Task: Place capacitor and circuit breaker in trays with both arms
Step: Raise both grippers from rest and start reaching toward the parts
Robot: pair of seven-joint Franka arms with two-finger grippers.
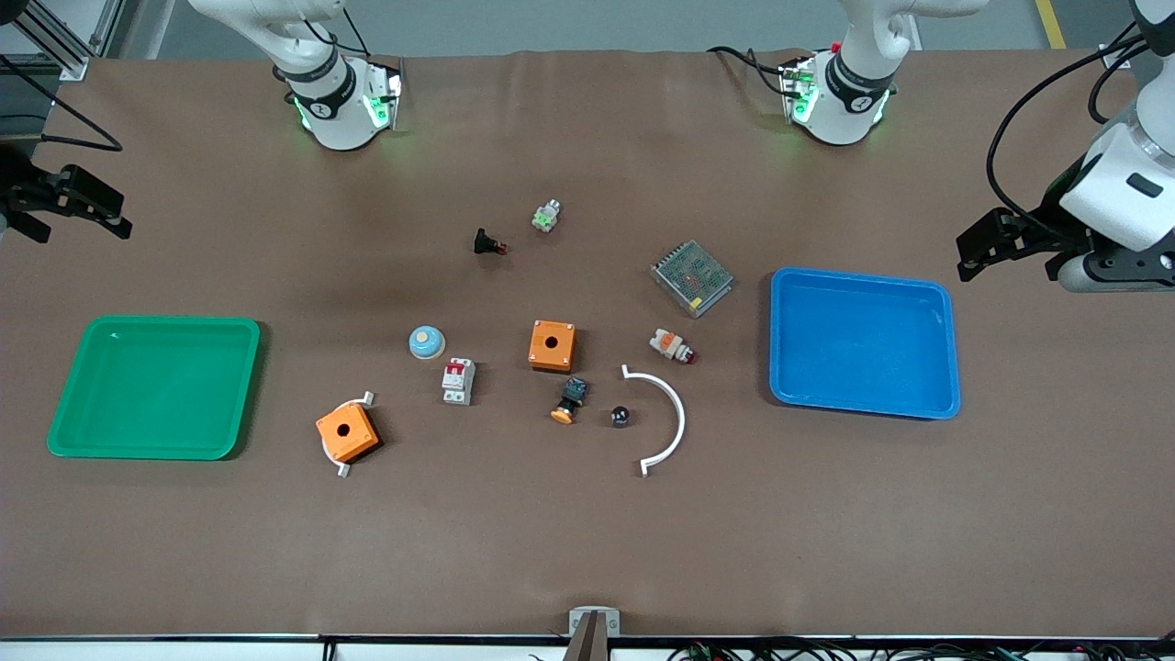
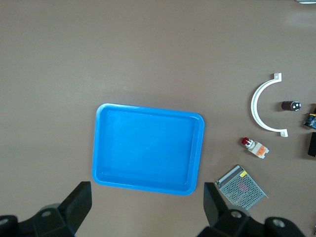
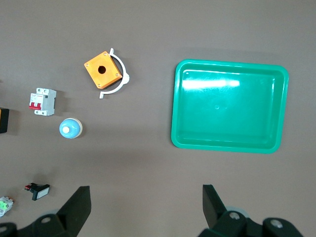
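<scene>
- Two parts untouched, both trays bare.
- Nearest: capacitor (image 1: 621,417), inside white arc (image 1: 663,418), at three o'clock of orange-capped button (image 1: 569,401). Tiny, light, likely to roll; best pinched across its round body.
- Circuit breaker (image 1: 458,380), at five o'clock of blue dome (image 1: 427,342). Rigid, light; best gripped on flat sides.
- Left gripper (image 2: 148,207) released over blue tray (image 1: 944,303); right gripper (image 3: 146,207) released near green tray (image 1: 246,386).

From my screen the table (image 1: 587,542) fills almost the whole front view, covered edge to edge in matte brown sheeting with faint creases. Light falls evenly, with soft shadows. Along the top I see a strip of grey floor (image 1: 587,23) with a yellow line (image 1: 1051,23) at one corner. Cables (image 1: 826,650) run along the near edge.
</scene>
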